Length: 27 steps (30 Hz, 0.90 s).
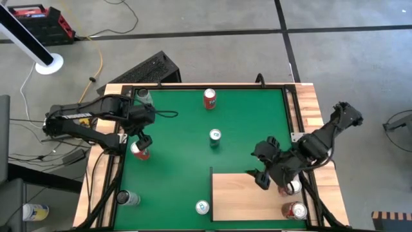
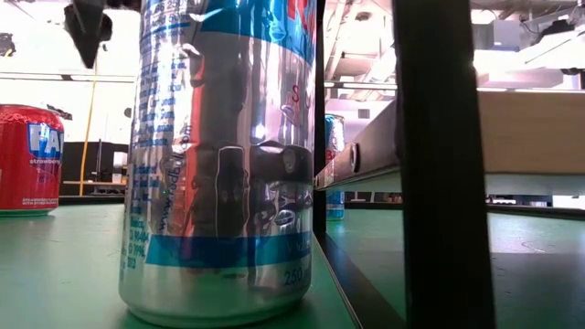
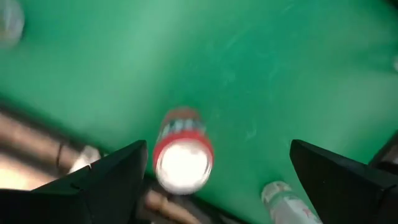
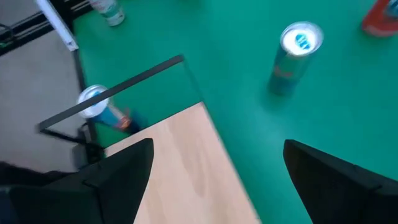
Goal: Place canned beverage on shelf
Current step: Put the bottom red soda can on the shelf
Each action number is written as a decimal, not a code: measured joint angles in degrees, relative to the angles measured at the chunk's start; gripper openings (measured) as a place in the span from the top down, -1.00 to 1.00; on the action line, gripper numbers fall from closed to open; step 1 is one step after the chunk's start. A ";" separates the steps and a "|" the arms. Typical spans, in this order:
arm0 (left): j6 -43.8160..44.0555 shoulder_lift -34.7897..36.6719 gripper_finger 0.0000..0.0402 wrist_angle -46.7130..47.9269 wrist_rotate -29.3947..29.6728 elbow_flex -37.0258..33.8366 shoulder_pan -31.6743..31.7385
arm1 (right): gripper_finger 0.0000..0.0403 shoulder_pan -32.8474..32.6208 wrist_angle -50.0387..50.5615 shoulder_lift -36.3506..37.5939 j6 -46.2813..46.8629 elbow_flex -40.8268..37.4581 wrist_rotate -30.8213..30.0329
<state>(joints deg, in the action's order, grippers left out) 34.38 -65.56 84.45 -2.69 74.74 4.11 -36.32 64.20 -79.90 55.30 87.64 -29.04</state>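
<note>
Two cans (image 1: pixel 295 198) already stand on the shelf (image 1: pixel 244 196) at the counter's near right corner; right hand (image 1: pixel 264 174) hovers there wide open, empty, left hand (image 1: pixel 141 140) spread empty over a red can (image 1: pixel 140 150) by the left edge, several cans left.

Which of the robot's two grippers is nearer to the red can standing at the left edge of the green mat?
Left. The left gripper hangs directly over the red can, jaws open. The right gripper is far across the green mat, above the pale wooden shelf.
</note>
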 joint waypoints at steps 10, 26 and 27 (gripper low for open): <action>11.11 -0.02 -0.89 1.73 0.31 -7.20 -1.37 | -0.90 4.63 0.00 0.00 -6.92 0.00 -0.43; 10.48 0.02 -0.89 -14.09 -3.36 -28.17 -1.85 | -0.90 5.01 0.02 0.00 -6.76 -0.02 0.98; 10.48 0.02 -0.89 -14.91 -3.82 -29.11 -1.85 | -0.90 5.01 0.02 0.00 -6.48 -0.02 1.26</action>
<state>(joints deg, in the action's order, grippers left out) 44.86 -65.54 69.54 -6.51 45.63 2.26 -31.31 64.23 -79.90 48.82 87.61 -27.78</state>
